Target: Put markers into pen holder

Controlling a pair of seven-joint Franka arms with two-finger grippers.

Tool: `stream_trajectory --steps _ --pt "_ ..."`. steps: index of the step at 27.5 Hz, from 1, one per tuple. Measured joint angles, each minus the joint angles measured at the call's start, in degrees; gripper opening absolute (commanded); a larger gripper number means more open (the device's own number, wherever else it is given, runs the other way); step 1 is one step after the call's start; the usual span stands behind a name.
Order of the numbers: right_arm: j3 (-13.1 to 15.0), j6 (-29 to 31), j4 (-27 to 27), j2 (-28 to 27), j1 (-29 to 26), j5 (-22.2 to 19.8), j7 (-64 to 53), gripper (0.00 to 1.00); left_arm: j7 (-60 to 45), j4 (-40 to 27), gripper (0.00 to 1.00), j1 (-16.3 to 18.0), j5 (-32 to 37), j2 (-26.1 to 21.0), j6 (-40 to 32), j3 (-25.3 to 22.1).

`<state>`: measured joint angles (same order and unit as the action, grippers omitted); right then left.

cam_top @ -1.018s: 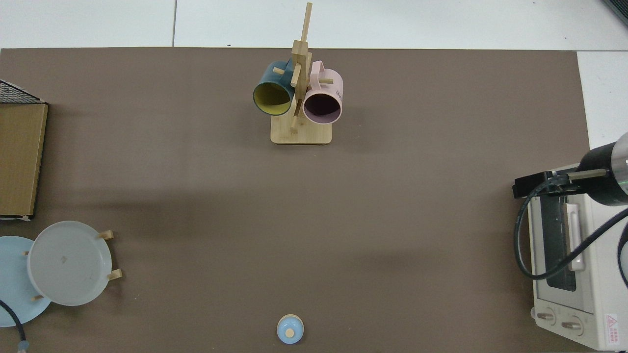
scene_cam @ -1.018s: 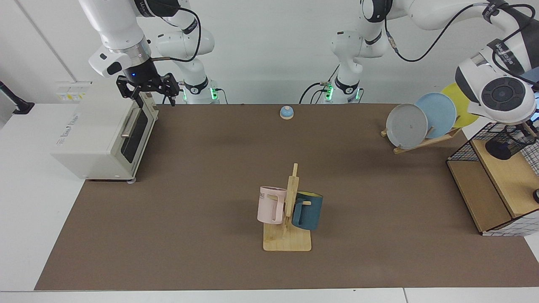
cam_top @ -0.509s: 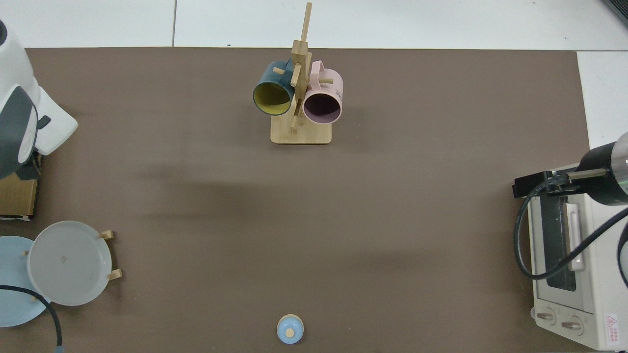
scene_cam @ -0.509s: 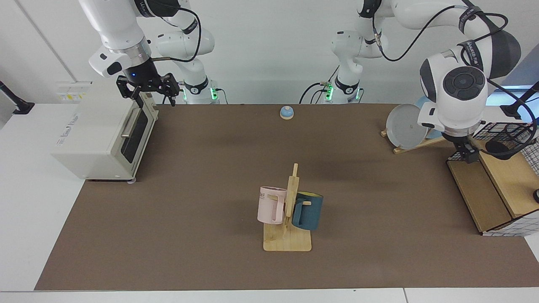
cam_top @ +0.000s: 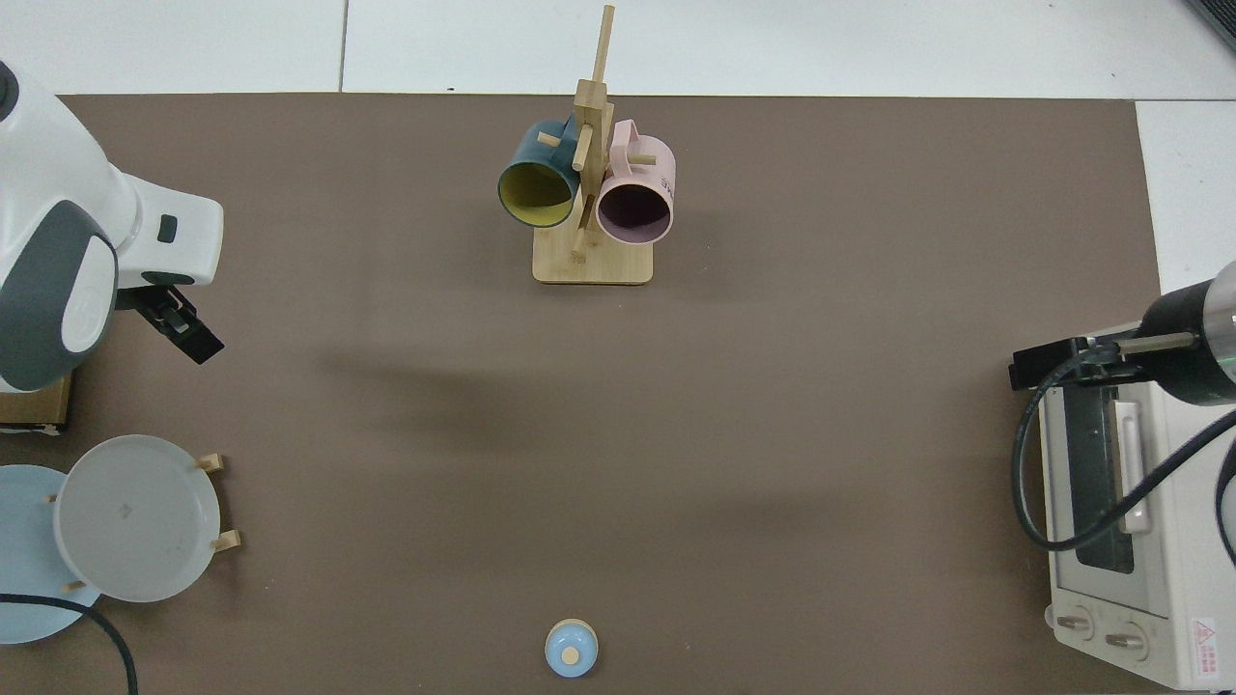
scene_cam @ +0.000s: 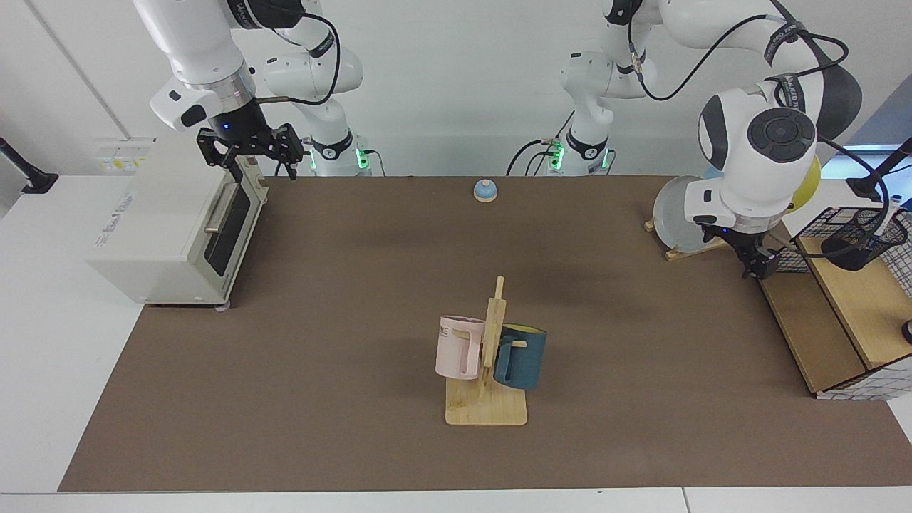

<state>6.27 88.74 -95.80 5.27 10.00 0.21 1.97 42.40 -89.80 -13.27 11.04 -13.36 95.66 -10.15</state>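
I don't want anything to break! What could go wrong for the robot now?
The left gripper hangs close to the wire shelf and the grey plate; a swing could knock either. The pen holder stands on that shelf, so a bump might tip it. The right gripper waits over the toaster oven.

The white table (scene_cam: 43, 342) carries a brown rectangular mat (scene_cam: 342, 285). Directly on the mat stand a bamboo mug rack (scene_cam: 486, 407) (near the middle), a small blue bell (scene_cam: 485, 190), a wooden plate rack (scene_cam: 712, 244) and a wire-grid wooden shelf (scene_cam: 805, 335); a cream toaster oven (scene_cam: 171, 235) straddles its edge.
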Motion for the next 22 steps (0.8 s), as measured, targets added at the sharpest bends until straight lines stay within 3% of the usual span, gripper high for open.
stream_trajectory --steps 15,18,22 --pt "0.0 0.0 0.0 0.0 0.0 0.0 0.0 1.0 -22.14 -0.79 1.0 0.54 -8.34 1.64 0.14 -0.27" --pt "0.0 0.0 0.0 0.0 0.0 0.0 0.0 1.0 -24.07 -1.83 1.0 2.22 -9.05 2.91 1.09 0.33" --pt "0.0 0.0 0.0 0.0 0.0 0.0 0.0 1.0 -25.23 -3.42 1.0 7.17 -10.64 4.64 1.99 2.9"
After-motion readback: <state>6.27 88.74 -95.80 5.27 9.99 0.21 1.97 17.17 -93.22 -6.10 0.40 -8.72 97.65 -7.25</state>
